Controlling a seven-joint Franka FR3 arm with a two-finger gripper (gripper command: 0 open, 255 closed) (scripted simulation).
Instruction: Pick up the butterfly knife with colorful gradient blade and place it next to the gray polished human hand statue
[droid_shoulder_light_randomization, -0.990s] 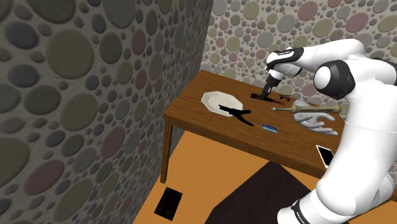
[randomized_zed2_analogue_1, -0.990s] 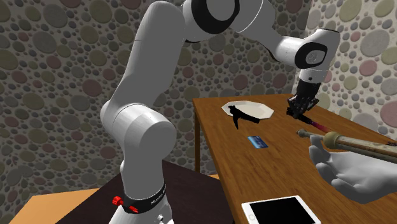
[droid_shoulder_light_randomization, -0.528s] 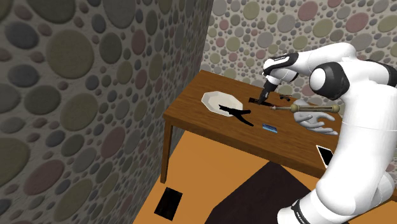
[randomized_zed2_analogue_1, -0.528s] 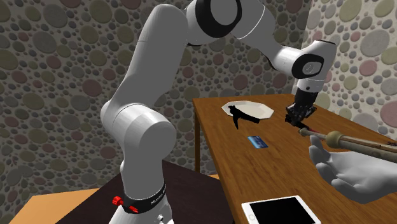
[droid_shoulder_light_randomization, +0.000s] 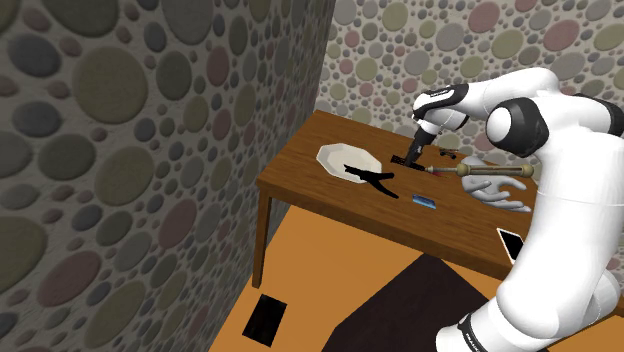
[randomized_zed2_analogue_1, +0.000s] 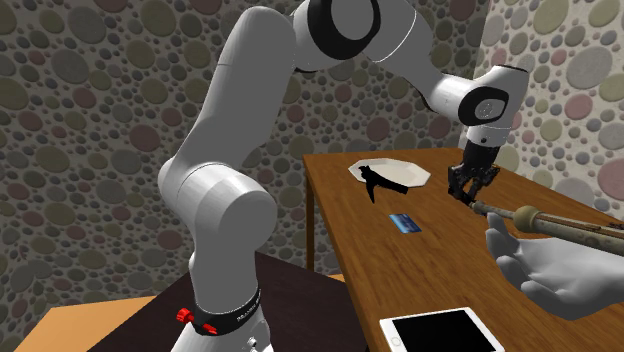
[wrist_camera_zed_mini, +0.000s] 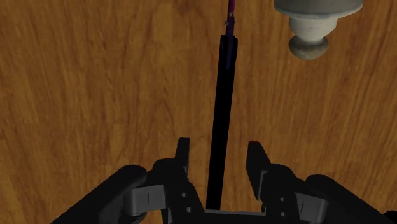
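No legible text, label, brand, number or sign. Faint marking on arm base ring (randomized_zed2_analogue_1: 226, 321), too small to read.

The butterfly knife (wrist_camera_zed_mini: 221, 114), a slim straight black handle with a sliver of purple blade at its far tip, lies flat on the wooden bench (wrist_camera_zed_mini: 95, 95). It lies lengthwise in the gap between the end effector's (wrist_camera_zed_mini: 219, 156) spread fingers, which do not touch it. The pale grey, smooth human hand statue (randomized_zed2_analogue_1: 556, 270) rests palm up on the same bench with fingers curled upward, near the knife but apart from it.
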